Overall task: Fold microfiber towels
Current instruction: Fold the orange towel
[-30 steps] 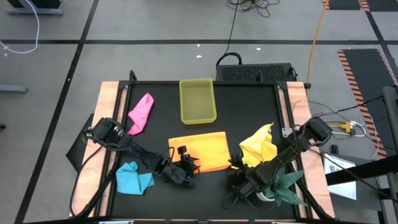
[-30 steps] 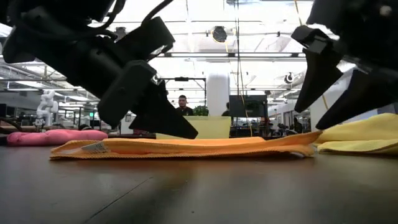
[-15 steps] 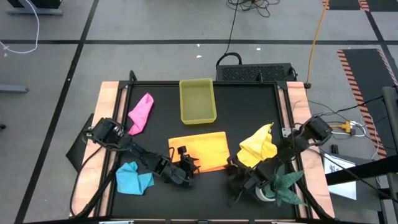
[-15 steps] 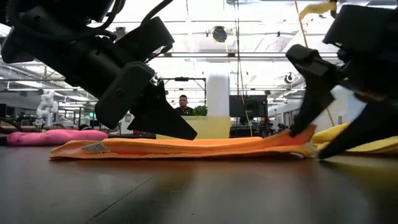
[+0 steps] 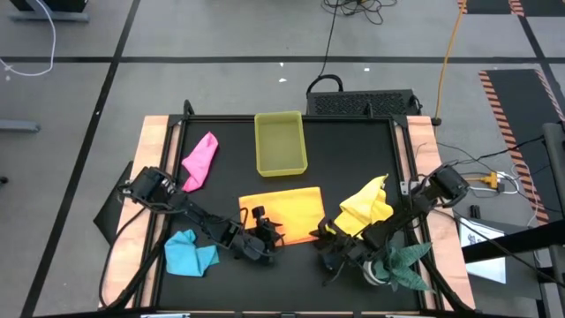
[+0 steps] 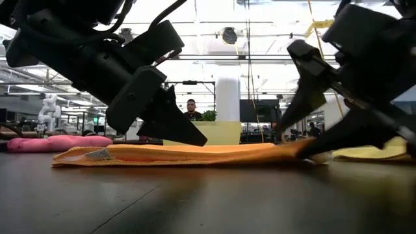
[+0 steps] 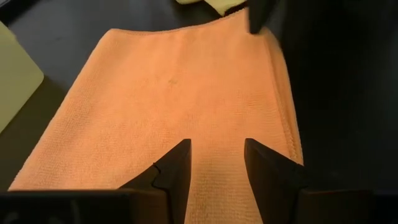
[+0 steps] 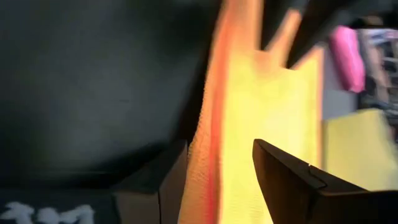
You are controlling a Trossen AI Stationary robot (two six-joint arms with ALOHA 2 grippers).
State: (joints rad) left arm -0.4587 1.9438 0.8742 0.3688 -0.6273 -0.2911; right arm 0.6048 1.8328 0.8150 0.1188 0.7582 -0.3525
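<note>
Lying flat at the tabletop centre, the orange towel has the left gripper, fingers spread, at its 6 o'clock edge and the right gripper, fingers spread, straddling its 4 o'clock corner.

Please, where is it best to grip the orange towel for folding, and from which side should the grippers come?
Probably the near corners. The orange towel lies flat and spread. The left gripper stands open at its near edge, and the right gripper is open at the near right corner, so come low from that near side.
</note>
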